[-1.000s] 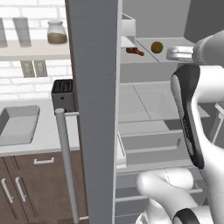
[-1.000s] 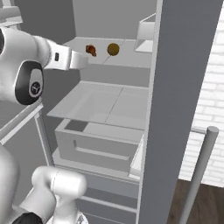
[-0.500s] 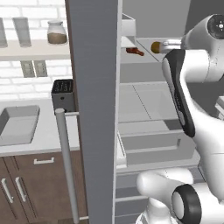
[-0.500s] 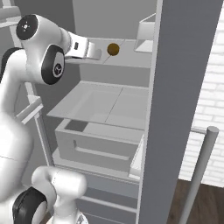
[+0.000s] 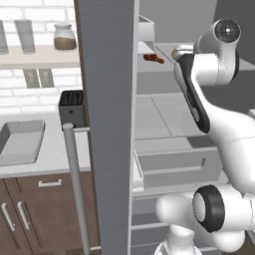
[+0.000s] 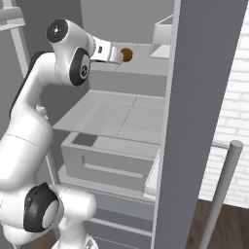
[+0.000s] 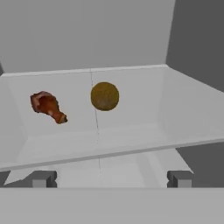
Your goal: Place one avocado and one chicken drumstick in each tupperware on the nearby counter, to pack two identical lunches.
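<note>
An olive-brown avocado (image 7: 105,96) and a dark reddish-brown chicken drumstick (image 7: 47,106) lie side by side on the fridge's upper shelf (image 7: 131,144), the drumstick to the left. My gripper (image 7: 110,178) is open and empty, short of the shelf's front edge, with both fingertips (image 7: 41,178) wide apart. From the right base, the gripper (image 6: 118,55) is just left of the avocado (image 6: 127,54). From the left base, the drumstick (image 5: 153,59) shows on the shelf. One grey tupperware (image 5: 20,142) sits on the counter (image 5: 50,162), far left.
The open fridge door (image 5: 107,124) stands between the shelf and the counter, its bar handle (image 5: 74,184) in front. A black toaster (image 5: 71,105) is on the counter. Below the upper shelf is a wide shelf (image 6: 121,114) and a drawer (image 6: 112,163).
The arm has risen and reached forward, bringing the hand up to the upper shelf, close to the avocado. The food has not moved.
</note>
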Motion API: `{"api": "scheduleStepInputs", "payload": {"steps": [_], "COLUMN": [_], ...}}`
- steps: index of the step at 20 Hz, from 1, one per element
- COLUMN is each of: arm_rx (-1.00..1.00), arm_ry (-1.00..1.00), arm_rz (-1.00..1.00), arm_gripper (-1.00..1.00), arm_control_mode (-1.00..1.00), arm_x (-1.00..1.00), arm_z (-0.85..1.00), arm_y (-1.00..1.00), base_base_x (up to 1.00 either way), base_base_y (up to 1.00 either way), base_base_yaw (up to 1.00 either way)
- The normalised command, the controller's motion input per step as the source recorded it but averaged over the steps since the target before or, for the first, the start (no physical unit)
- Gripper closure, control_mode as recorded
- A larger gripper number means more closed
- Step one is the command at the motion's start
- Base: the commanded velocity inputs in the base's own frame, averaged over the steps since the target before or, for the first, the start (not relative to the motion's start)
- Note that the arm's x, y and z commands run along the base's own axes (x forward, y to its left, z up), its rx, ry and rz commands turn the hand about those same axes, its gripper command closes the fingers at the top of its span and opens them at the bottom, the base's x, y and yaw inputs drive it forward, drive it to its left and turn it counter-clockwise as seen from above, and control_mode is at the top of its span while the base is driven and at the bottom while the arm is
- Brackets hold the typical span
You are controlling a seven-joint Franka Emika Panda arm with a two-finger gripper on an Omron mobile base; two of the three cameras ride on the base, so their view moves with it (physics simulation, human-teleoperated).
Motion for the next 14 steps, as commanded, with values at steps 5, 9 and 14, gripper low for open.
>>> {"api": "scheduleStepInputs", "payload": {"steps": [5,9,14], "arm_rx": [0.00,0.00,0.01], "arm_ry": [0.06,0.07,0.02], "arm_rz": [0.00,0.00,0.00], "arm_gripper": [-1.00,-1.00,-1.00], "arm_control_mode": [-1.00,-1.00,-1.00], "arm_x": [0.78,0.66,0.60], "arm_z": [-0.03,-0.02,-0.12], "arm_y": [-0.05,-0.17,-0.17], "base_base_x": [0.00,0.00,0.00], "base_base_y": [0.00,0.00,0.00], "base_base_yaw": [0.00,0.00,0.00]}}
